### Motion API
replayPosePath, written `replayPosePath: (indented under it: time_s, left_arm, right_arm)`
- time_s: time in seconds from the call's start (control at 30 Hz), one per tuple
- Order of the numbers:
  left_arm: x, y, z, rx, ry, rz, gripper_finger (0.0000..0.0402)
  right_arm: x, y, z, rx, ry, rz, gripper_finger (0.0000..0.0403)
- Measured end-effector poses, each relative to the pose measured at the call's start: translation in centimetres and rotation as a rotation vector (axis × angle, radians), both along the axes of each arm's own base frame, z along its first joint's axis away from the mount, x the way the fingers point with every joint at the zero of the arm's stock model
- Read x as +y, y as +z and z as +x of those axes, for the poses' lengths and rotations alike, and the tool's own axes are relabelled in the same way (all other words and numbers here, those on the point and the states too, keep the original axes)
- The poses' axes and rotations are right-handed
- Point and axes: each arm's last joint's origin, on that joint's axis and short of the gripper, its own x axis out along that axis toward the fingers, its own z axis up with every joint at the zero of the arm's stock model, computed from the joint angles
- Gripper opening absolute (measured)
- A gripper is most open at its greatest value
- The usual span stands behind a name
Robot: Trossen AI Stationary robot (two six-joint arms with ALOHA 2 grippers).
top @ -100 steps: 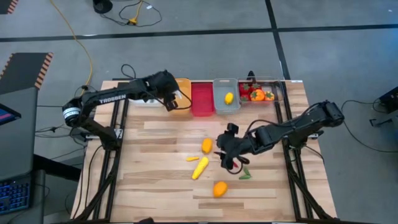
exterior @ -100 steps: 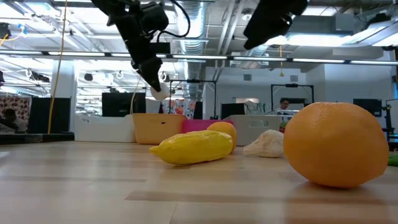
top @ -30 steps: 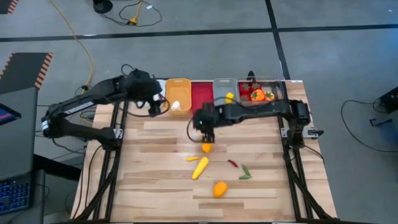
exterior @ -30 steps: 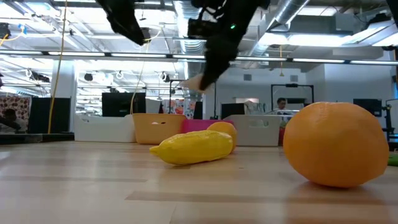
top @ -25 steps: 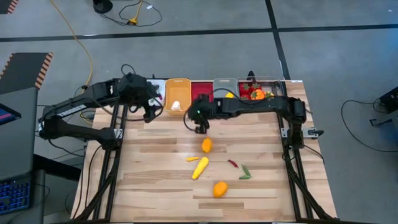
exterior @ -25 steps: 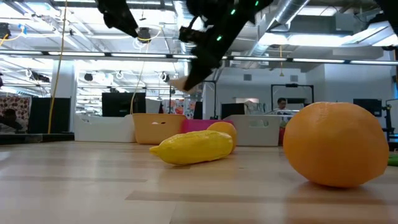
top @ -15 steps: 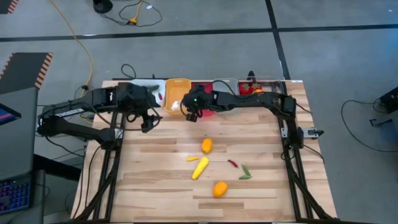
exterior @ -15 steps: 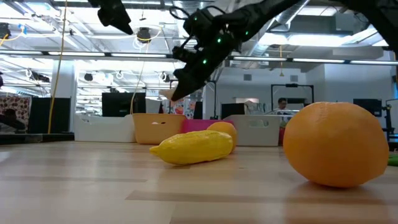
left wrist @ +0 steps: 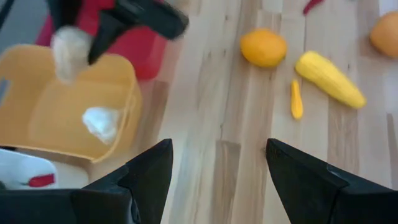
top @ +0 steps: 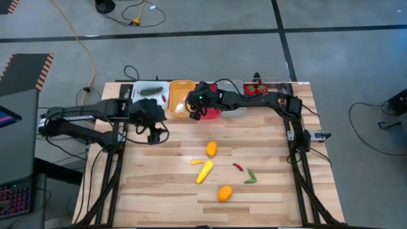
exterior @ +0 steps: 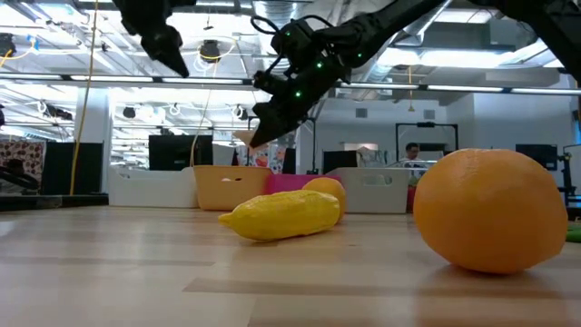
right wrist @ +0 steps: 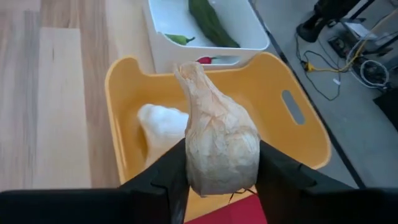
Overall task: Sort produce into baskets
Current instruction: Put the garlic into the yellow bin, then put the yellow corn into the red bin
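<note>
A garlic bulb [right wrist: 219, 146] sits clamped between the right fingers [right wrist: 283, 171] above the orange bin [right wrist: 292, 134].

Garlic [right wrist: 221, 146] carried over orange bin [right wrist: 292, 134]

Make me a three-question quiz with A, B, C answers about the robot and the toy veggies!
1. Where is the right tool?
A. over the orange bin
B. over the corn
C. off the table

2. How many garlics already lie in the orange bin?
A. none
B. one
C. four

3. What is the right tool doing?
A. hanging empty
B. gripping a garlic
C. gripping a lemon

Answers: 1 A, its wrist view looks straight down into the orange bin. 2 B, one white garlic lies on the bin's floor. 3 B, the fingers clasp a garlic on both sides.
</note>
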Motion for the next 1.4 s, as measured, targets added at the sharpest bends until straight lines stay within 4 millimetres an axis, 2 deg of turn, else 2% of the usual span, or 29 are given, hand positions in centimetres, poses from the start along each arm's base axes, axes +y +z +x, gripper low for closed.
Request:
replayPosePath:
  time_s: [0.23, 0.4, 0.5, 0.67, 0.83, 1.03, 1.27, 1.4]
  left_arm:
    - [-0.8, -2.5, 1.4, 0.046, -0.052, -0.013, 0.0245]
    - [-1.7, -4.4, 2.7, 0.055, -0.097, -0.013, 0.0245]
    - [-2.5, -5.4, 3.7, 0.074, -0.134, -0.012, 0.0245]
    - [-4.1, -6.8, 6.1, 0.042, -0.202, -0.005, 0.0245]
    - [-5.5, -8.8, 8.6, 0.015, -0.259, 0.004, 0.0245]
    - [-6.6, -12.1, 11.4, 0.018, -0.283, 0.006, 0.0245]
    - [-7.6, -15.5, 13.0, 0.056, -0.293, -0.037, 0.0245]
    - [-8.2, -17.3, 13.6, 0.077, -0.295, -0.066, 0.0245]
  right_arm:
    - [0.0, 0.0, 0.0, -0.005, 0.002, 0.001, 0.0257]
    - [0.3, 0.7, -0.4, 0.005, 0.004, 0.005, 0.0265]
    - [1.1, 2.6, -1.3, 0.013, 0.013, 0.005, 0.0265]
    - [3.7, 6.3, -3.6, 0.06, 0.051, 0.025, 0.0265]
    - [6.8, 10.4, -6.4, 0.032, 0.07, 0.073, 0.0265]
    - [10.5, 13.8, -10.2, 0.018, 0.083, 0.165, 0.0265]
    - [14.7, 15.6, -13.2, 0.03, 0.108, 0.278, 0.0265]
    - [17.0, 15.4, -13.7, 0.062, 0.137, 0.319, 0.0265]
